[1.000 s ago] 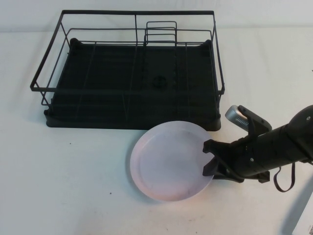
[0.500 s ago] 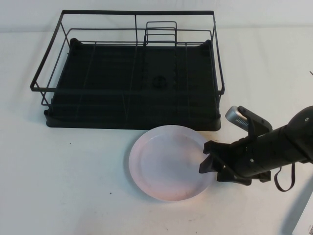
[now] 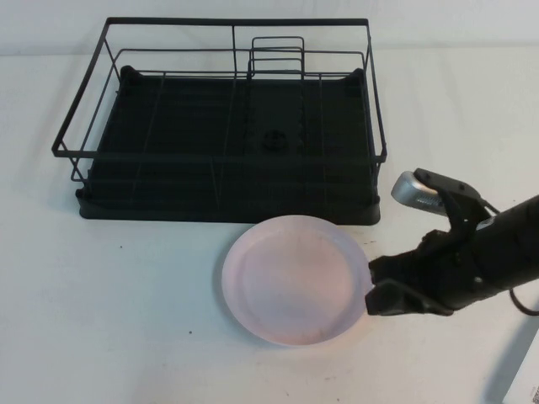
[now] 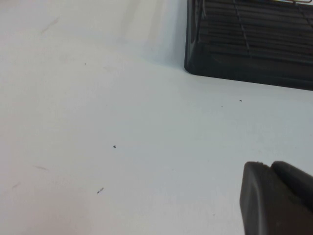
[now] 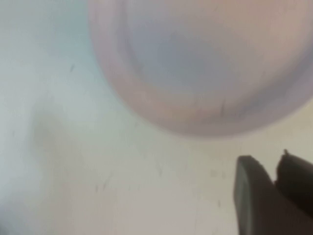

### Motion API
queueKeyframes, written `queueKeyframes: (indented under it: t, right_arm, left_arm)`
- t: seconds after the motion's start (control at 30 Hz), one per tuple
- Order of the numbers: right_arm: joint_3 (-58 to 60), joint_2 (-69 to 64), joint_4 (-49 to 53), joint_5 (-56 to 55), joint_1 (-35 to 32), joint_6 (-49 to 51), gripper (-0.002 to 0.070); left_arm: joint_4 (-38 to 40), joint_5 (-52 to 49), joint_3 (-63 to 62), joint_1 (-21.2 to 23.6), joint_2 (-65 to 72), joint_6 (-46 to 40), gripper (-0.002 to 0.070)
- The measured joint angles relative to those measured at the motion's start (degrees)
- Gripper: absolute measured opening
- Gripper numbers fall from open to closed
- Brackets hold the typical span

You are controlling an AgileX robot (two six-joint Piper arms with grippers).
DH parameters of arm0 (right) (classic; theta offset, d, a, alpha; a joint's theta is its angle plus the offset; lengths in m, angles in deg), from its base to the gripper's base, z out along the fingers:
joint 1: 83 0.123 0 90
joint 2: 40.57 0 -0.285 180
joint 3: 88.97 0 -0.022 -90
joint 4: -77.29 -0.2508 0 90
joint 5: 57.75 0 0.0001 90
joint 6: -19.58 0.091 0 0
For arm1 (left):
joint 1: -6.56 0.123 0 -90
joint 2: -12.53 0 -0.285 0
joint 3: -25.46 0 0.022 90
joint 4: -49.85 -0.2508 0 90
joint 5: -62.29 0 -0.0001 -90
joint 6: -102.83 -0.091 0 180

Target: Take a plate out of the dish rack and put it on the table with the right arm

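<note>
Now the plate (image 3: 292,279) lies flat on the bench (image 3: 126,320), just in front of the dish rack (image 3: 221,126) and out of it. Right gripper (image 3: 372,287) sits just beside the plate's rim, on its right, fingers nearly shut and holding nothing. Backing straight off rightward looks safe. Left gripper (image 4: 276,198) hovers over bare bench near the rack's corner; it is shut.

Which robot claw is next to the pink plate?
The right gripper, just off the edge of the plate on the table and not touching it. The left gripper shows only in its wrist view, over bare table.
</note>
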Motion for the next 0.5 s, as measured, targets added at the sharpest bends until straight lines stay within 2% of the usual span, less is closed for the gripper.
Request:
queueKeyframes:
  t: [0.07,0.17,0.5]
  right_arm:
    - [0.0,3.3,2.4,2.9,0.0,0.0,0.0036]
    - [0.0,8.6,5.9,5.6,0.0,0.9,-0.0001]
    - [0.0,26.6,17.9,7.3,0.0,2.7,-0.0018]
  left_arm:
    - [0.0,0.0,0.0,0.0,0.0,0.0,-0.0004]
    - [0.0,0.0,0.0,0.0,0.0,0.0,-0.0004]
    - [0.0,0.0,0.0,0.0,0.0,0.0,-0.0004]
